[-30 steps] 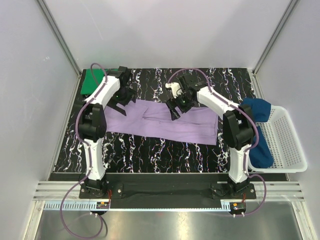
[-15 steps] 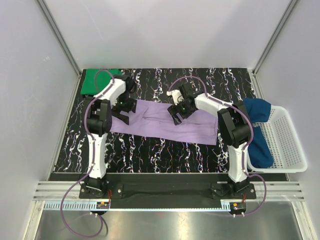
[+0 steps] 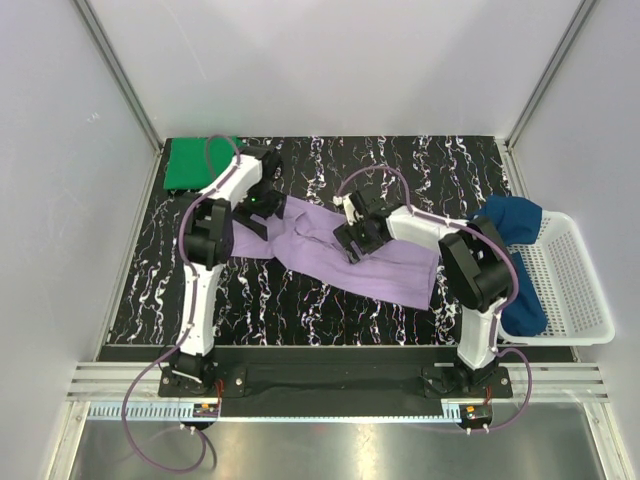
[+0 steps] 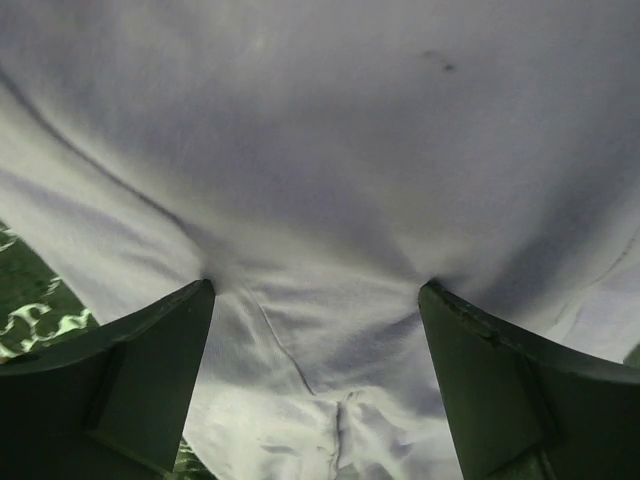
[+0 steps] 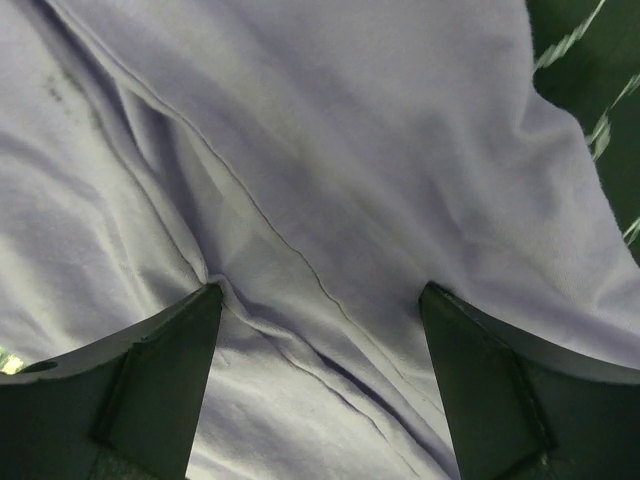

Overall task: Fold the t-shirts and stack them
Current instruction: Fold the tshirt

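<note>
We saw the lavender t-shirt (image 3: 395,265) lying rumpled across the middle of the marbled surface (image 3: 300,310). The left fingers (image 4: 130,390) and right fingers (image 5: 140,390) were spread wide, released, tips pressing its cloth. A green t-shirt (image 3: 195,165) lay at the far-left corner, and a dark blue t-shirt (image 3: 512,218) hung over the basket (image 3: 575,290).
</note>
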You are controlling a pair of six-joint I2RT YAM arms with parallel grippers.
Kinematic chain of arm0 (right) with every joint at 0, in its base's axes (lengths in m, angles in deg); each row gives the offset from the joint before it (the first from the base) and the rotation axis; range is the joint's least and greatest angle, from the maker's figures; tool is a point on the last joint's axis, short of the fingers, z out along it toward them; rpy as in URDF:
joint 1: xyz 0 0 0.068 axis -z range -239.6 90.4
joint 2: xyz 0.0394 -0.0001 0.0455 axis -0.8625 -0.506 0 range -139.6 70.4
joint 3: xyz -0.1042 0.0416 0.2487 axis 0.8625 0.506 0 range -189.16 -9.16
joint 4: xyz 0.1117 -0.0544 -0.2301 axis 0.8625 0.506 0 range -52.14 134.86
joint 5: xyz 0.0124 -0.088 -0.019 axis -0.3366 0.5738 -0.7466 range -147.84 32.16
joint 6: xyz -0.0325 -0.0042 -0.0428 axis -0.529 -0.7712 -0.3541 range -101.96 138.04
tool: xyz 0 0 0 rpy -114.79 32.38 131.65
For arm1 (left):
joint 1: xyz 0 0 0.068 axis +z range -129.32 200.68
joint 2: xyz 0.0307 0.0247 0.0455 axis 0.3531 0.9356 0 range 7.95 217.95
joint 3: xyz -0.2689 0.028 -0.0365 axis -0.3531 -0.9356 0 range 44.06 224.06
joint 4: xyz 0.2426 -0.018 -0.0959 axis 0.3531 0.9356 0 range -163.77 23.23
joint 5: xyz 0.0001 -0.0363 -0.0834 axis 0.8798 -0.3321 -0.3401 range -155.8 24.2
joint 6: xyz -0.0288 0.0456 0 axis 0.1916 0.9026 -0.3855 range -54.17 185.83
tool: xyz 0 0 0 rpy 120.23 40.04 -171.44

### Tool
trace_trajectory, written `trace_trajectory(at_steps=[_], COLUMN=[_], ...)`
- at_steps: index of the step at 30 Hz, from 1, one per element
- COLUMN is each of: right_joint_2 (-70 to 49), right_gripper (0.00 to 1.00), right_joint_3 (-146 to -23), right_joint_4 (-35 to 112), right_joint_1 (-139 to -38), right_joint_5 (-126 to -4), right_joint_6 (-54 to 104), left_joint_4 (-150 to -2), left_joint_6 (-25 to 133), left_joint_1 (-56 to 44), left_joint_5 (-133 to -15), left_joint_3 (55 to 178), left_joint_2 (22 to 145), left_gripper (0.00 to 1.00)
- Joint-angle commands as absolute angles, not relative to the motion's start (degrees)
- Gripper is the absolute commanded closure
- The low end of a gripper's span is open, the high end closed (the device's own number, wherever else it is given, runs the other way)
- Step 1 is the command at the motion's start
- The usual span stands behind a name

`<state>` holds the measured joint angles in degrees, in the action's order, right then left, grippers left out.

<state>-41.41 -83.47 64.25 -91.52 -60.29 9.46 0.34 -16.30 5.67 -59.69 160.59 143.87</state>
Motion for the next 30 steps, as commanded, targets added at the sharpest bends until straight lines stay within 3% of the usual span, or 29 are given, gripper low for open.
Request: trace_trajectory(at_steps=[1, 7, 11, 14, 15, 17, 23, 28, 30], right_joint_2=[-38.5, -34.8, -34.3, -33.8, -33.4, -32.5, -32.6, -39.4, -41.4], right_gripper=[0.12, 0.11, 0.11, 0.11, 0.11, 0.11, 0.10, 0.10, 0.09], right_joint_3=[-77.3, -76.5, -77.7, -76.4, -75.8, -73.7, -71.7, -80.3, -83.4], right_joint_4=[70.4, 76.7, 77.8, 76.7, 76.5, 75.7, 70.8, 70.5, 70.4], right_joint_1=[-94.4, -96.7, -99.4, -101.3, -101.3, -101.5, -103.5, -105.0, -105.3], right_joint_5=[-54.5, -55.1, -57.7, -60.3, -60.8, -62.0, -64.1, -66.4, -69.3], right_joint_6=[17.7, 30.0, 38.7, 43.7, 44.8, 48.5, 55.1, 58.5, 59.7], left_joint_4=[-5.4, -14.4, -20.0, -19.3, -21.0, -32.5, -32.0, -49.5, -50.7], left_joint_6=[-9.4, 4.7, 13.6, 14.1, 12.6, 11.9, 18.8, 12.5, 11.9], left_joint_1=[3.2, -0.6, -1.6, -2.3, -2.6, -3.6, -3.1, 1.2, 3.3], left_joint_5=[-58.5, -58.8, -69.0, -69.9, -70.4, -73.9, -88.6, -98.6, -100.9], left_joint_3=[161.5, 163.9, 166.0, 165.3, 159.7, 153.2, 173.4, 165.5, 168.4], left_joint_2=[148.5, 149.9, 152.6, 151.8, 150.1, 145.7, 157.8, 158.0, 159.1], left_gripper=[0.10, 0.14, 0.23, 0.24, 0.24, 0.24, 0.25, 0.26, 0.25])
